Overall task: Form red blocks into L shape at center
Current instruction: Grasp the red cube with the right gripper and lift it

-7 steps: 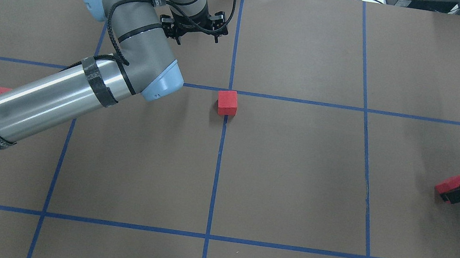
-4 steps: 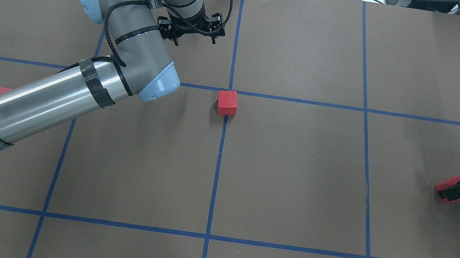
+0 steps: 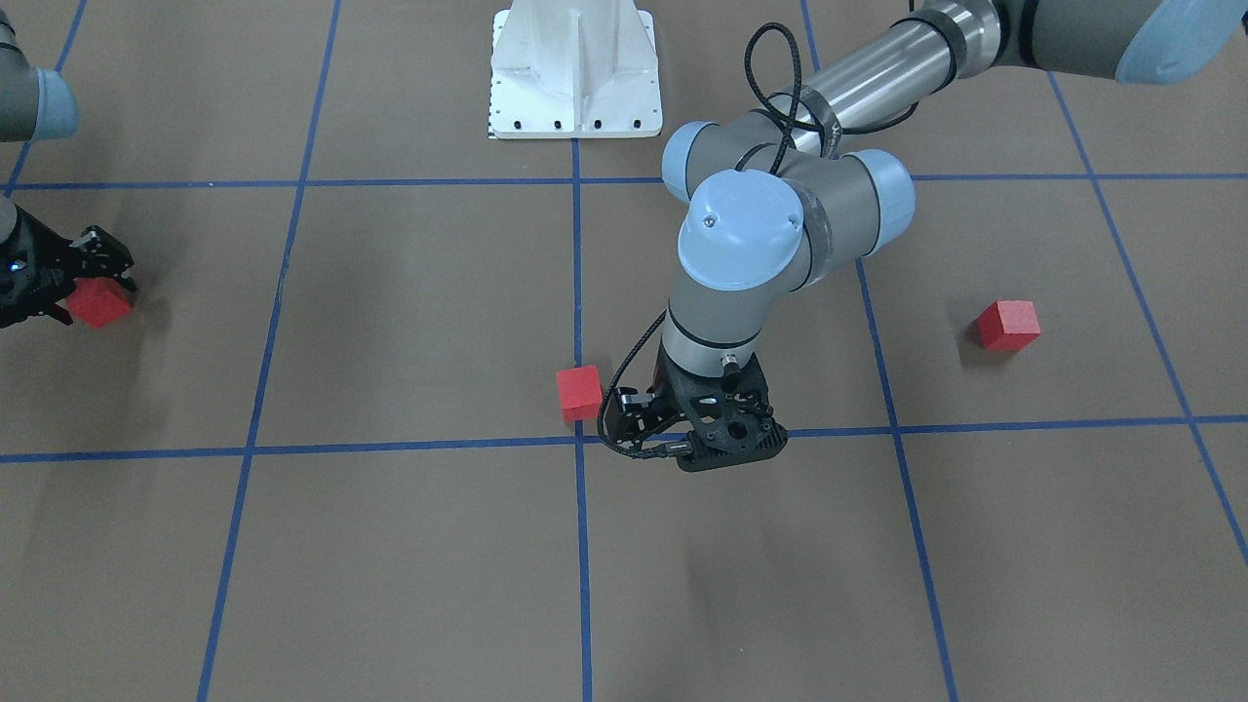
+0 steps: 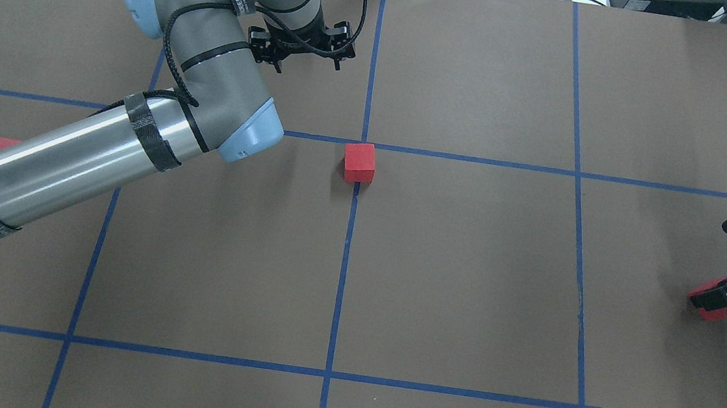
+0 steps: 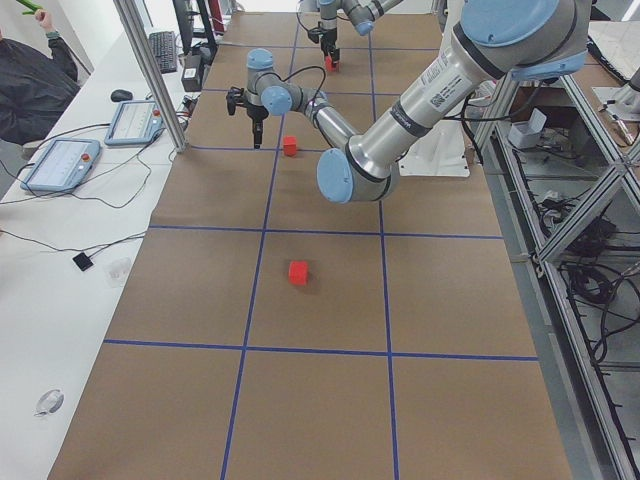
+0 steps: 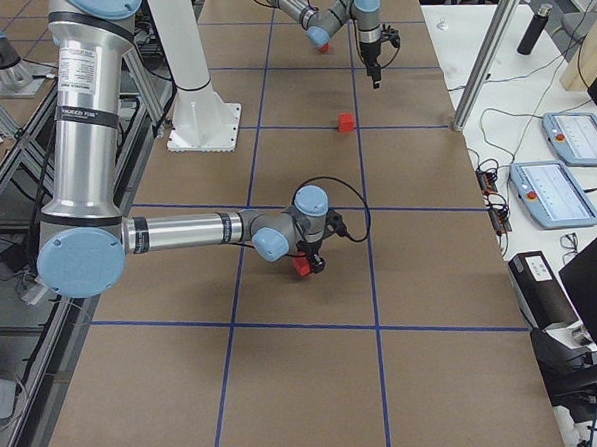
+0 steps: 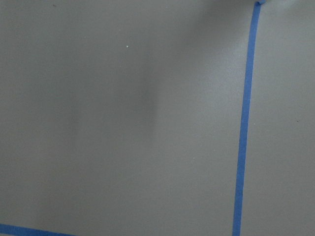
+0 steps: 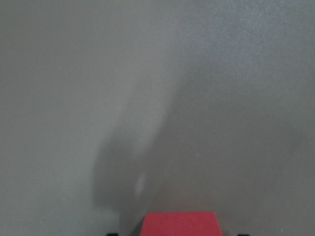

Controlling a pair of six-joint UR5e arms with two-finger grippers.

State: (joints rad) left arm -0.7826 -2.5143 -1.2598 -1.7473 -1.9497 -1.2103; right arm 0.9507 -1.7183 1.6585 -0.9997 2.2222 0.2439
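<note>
**As the right claw [image 4: 718,300] is closing, the left claw [image 4: 308,67] is holding still**

Spread and empty, it is holding still near the center [image 4: 363,143], with the placed block [image 4: 359,163] sitting just beside it. Far right of the center, the right claw is closing around the right block [image 4: 712,308], likely about to start its carry. The left block [image 4: 2,145] is lying far left.

One block [image 4: 359,162] lies by the center [image 4: 363,143]. The right gripper [image 4: 718,302] is closing around another block [image 4: 706,289]; the left arm [image 4: 93,152] half-hides a third block [image 4: 0,144].
</note>
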